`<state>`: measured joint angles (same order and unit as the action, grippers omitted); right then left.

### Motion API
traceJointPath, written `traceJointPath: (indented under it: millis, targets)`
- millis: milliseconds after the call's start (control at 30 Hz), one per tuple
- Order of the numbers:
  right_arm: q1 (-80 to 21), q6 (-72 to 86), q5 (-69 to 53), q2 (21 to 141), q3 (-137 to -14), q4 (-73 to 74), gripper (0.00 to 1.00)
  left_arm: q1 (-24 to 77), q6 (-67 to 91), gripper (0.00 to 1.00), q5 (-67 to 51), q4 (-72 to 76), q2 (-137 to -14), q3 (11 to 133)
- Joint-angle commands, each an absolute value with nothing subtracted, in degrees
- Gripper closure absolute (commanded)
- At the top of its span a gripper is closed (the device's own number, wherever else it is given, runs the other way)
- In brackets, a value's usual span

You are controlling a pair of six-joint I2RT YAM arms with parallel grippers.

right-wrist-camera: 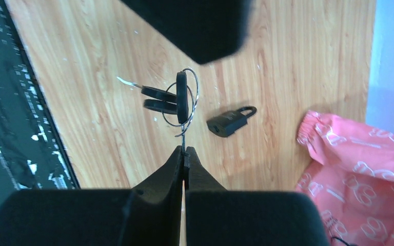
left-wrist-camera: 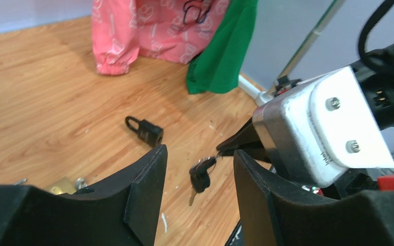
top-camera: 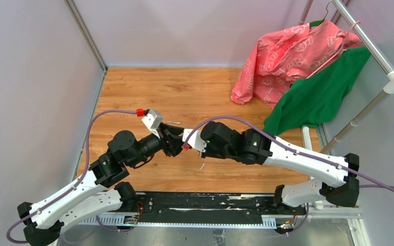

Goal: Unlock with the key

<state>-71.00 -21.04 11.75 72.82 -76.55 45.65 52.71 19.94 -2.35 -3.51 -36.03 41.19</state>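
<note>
The right hand [right-wrist-camera: 184, 154] is pinching the blade of a key on the key ring [right-wrist-camera: 196, 91] between its fully closed fingertips, holding it in the air above the wooden counter [top-camera: 195, 92]. Two other black-headed keys [right-wrist-camera: 159, 100] are hanging from the ring side by side. A third dark piece sits edge-on beside them, and what it is cannot be told. In the right wrist view the hanging keys' long axes are running across the picture, with one bare blade pointing left toward the black strip at the counter's near edge.

The left hand [left-wrist-camera: 200, 192] is standing about half open and gripping nothing. Its two fingers [left-wrist-camera: 146, 189] are flanking the dangling keys, apart from them on both sides.

One black padlock [right-wrist-camera: 230, 121] is lying on its side on the counter beyond the keys, its shackle pointing away from the arms. One pink garment [top-camera: 292, 51] and one green garment [top-camera: 318, 92] are hanging at the far right.
</note>
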Motion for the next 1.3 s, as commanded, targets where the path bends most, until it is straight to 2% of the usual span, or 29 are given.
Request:
traceJointPath:
  millis: [0,200,367,500,700,967,1267]
  targets:
    - [-69.3,-19.4,20.0,75.1,-79.9,48.2,1.0,53.0,20.6,0.45,2.7,-5.0,-34.9,38.0]
    - [-65.0,-14.1,16.4,76.9,-83.4,49.4,1.0,53.6,20.1,0.44,6.8,0.9,-35.2,32.4]
    - [-64.9,-10.5,17.0,79.4,-87.2,51.6,1.0,58.8,16.2,0.39,18.1,4.6,-39.4,32.5]
    - [-64.8,-7.3,16.2,80.5,-89.8,52.6,1.0,61.3,13.3,0.37,20.4,10.4,-44.6,33.3]
    - [-64.9,-4.4,15.5,80.9,-92.0,53.8,1.0,62.7,10.6,0.38,23.2,15.5,-50.7,34.6]
    - [-64.9,-0.8,13.2,80.9,-93.8,56.1,1.0,62.9,9.8,0.44,36.4,16.9,-56.1,38.8]
    - [-64.1,1.7,16.2,81.1,-91.0,57.4,1.0,62.9,14.5,0.45,39.4,17.8,-51.4,38.1]
